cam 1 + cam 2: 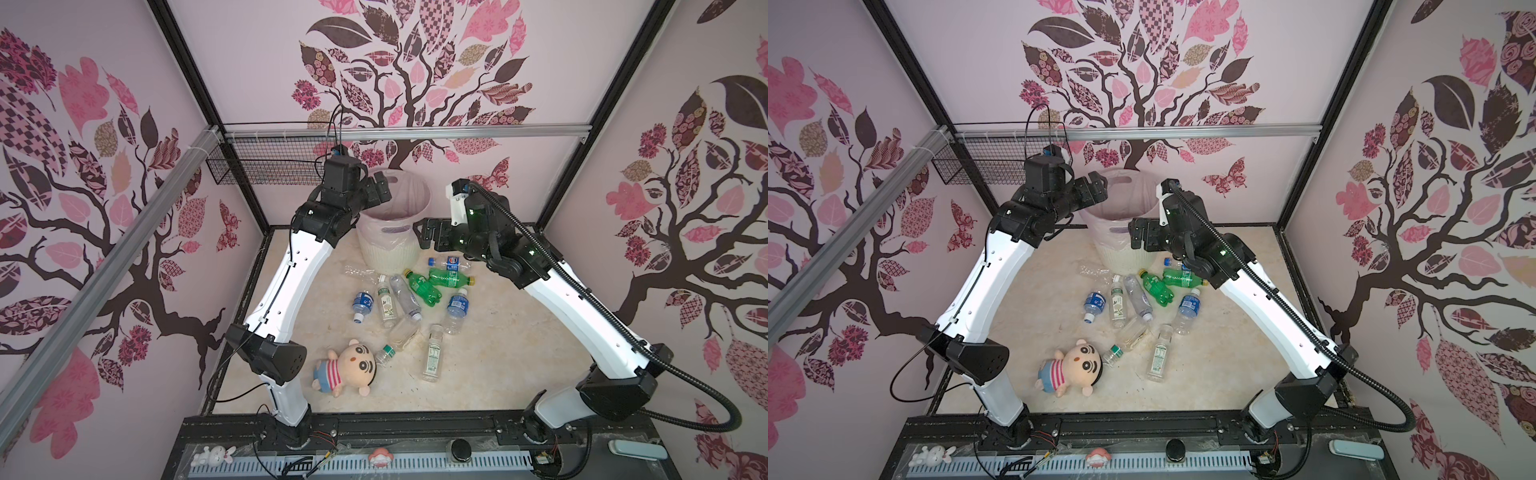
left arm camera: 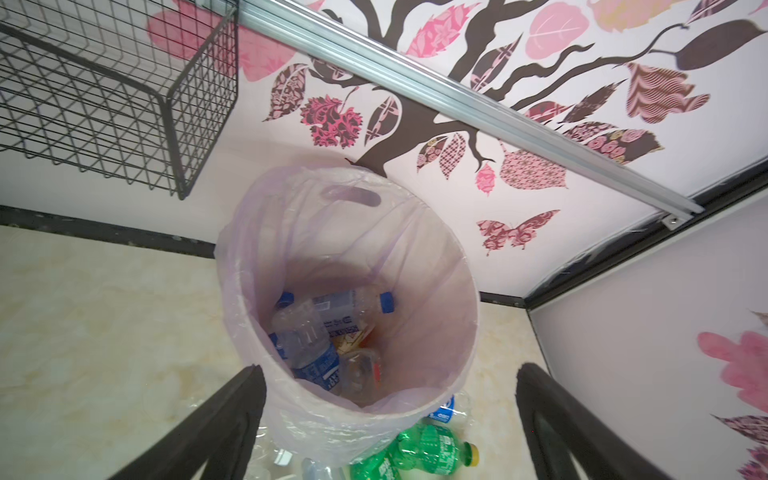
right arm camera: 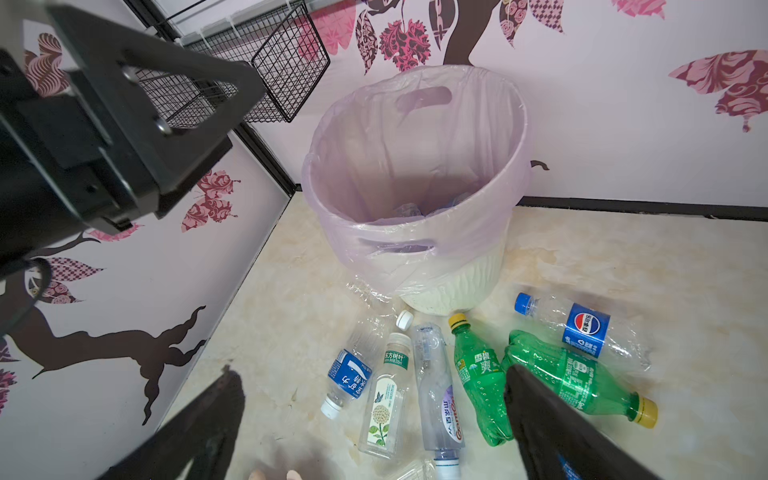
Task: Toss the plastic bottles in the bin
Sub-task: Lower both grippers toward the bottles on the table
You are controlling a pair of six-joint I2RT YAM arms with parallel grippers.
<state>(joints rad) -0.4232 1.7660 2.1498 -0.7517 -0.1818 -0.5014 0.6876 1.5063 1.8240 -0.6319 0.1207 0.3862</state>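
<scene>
**Bin part-filled, floor littered**

The bin (image 1: pixel 386 253) sits upper centre, a few plastic bottles (image 2: pixel 316 332) inside. The rest, including 2 green bottles (image 1: pixel 424 289), lie just below. The left gripper (image 1: pixel 380 188) hangs spread and empty over its rim, seemingly placed for dropping. The right gripper (image 1: pixel 424 235), equally spread and empty, hovers beside.

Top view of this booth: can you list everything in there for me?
Bin: one, cream with pink liner, at the back, centre.
Green bottles: two, green with yellow caps, floor before the bin.
Clear bottles: about nine, blue, green or white labels, scattered on the floor.
Binned bottles: at least two, clear, blue caps, inside the bin.
Doll: one, striped shirt, floor near the front.
Wire basket: one, black, hung back left.
Left arm: one, white and black, jaws open over the bin.
Right arm: one, white and black, jaws open before the bin.
</scene>
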